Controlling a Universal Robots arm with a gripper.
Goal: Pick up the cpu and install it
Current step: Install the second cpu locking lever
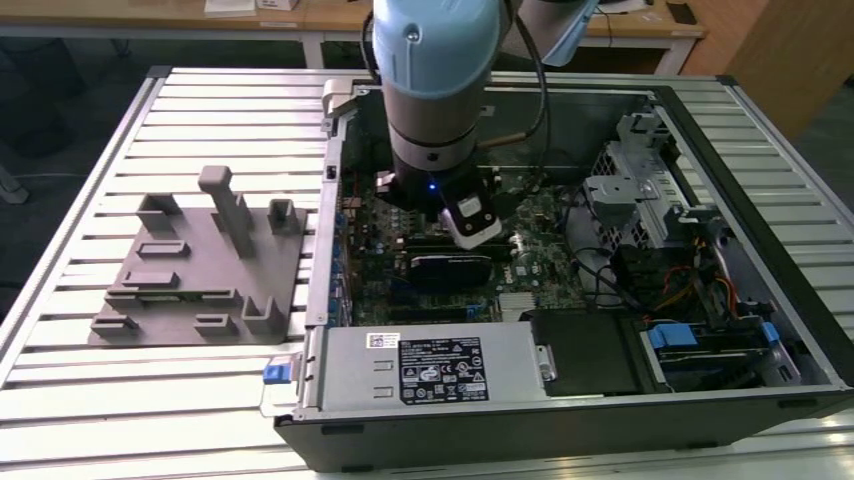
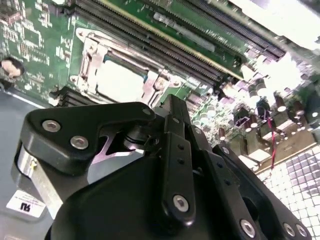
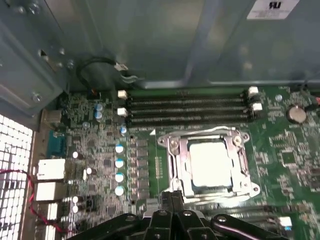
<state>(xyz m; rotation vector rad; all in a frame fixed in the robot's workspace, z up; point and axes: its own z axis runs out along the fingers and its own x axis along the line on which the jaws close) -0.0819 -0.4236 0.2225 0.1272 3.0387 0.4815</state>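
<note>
In the exterior view, the arm is reaching into the open computer case [image 1: 747,130], the grey fixture [image 1: 200,270] lying well apart. In the second wrist view, the gripper [image 2: 167,112], fingers together and empty, is hovering near the cpu [image 2: 120,80] sitting in its socket frame [image 2: 90,50]. In the first wrist view, memory slots [image 3: 187,107] are lying beside the cpu [image 3: 210,162].

cpu [image 3: 208,162] in socket frame [image 3: 172,146]

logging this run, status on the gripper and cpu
Gripper shut, empty, just above the board. Cpu seated in its socket frame. Nothing on top of it.
</note>
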